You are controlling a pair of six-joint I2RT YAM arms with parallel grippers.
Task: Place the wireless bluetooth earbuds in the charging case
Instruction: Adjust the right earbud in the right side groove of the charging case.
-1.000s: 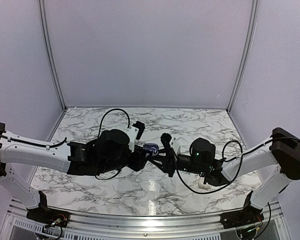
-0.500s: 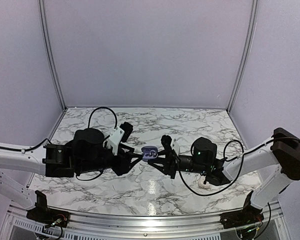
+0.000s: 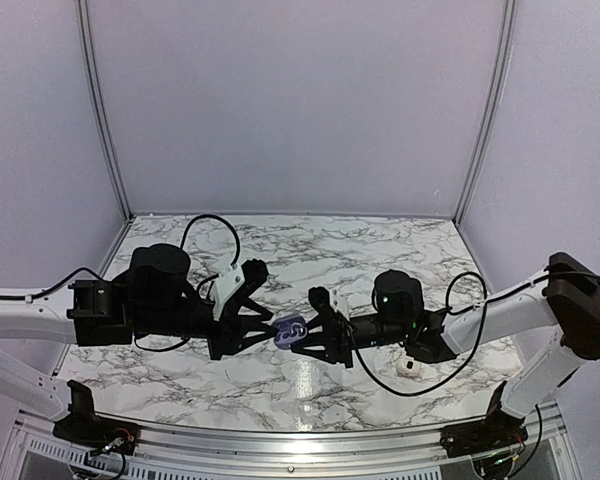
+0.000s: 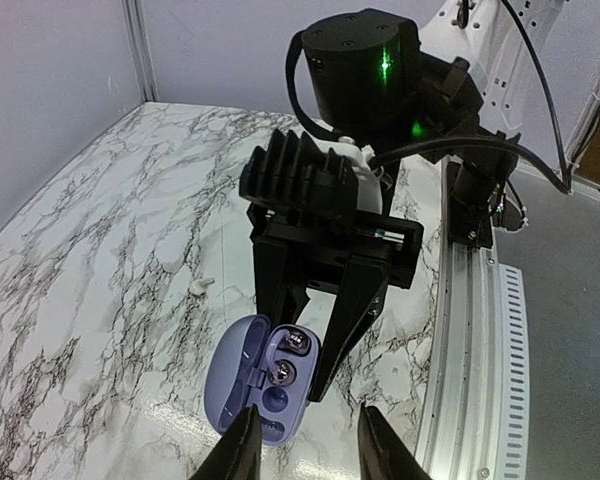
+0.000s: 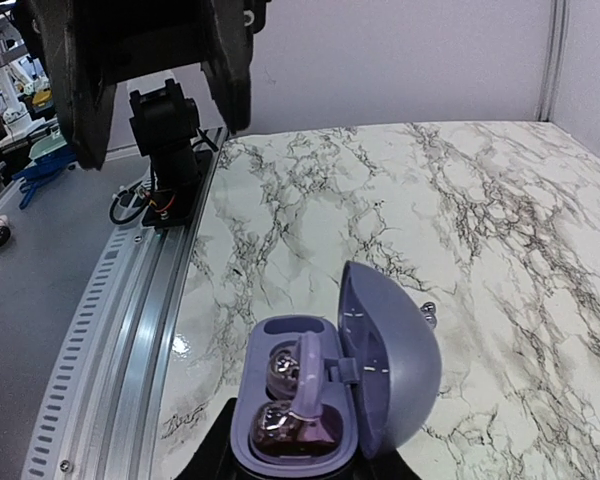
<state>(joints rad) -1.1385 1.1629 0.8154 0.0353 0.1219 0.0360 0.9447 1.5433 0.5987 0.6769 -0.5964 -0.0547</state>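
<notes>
- The right pincer [image 4: 298,350] was clamped on the lavender charging case [image 5: 335,395], one black finger on either side of the base
- The case was held over the near middle of the marble desk [image 3: 380,250]; its underside was clear of the surface
- The lid [image 5: 395,375] stood swung open to the side, hinged up from the base
- One of the wireless bluetooth earbuds [image 5: 283,370] sat inside the base, its two shiny rounded ends in their wells, the other earbud's wells empty
- A pale lavender strip ran between the two ends of the earbud in the right wrist view
- The left pincer [image 4: 305,448] was parted and empty, its tips pointing at the open case from the opposite side and stopping just short of it, with no contact visible
- In the top view the two arms reached toward each other from left and right, with the case between their fingertips
- A small white rounded object [image 3: 408,366] lay on the desk close under the right arm's forearm, well apart from the case
- A tiny pale speck [image 4: 202,285] lay on the marble beyond the case, too small to identify
- A green light [image 4: 385,66] glowed on the right arm's black wrist housing
</notes>
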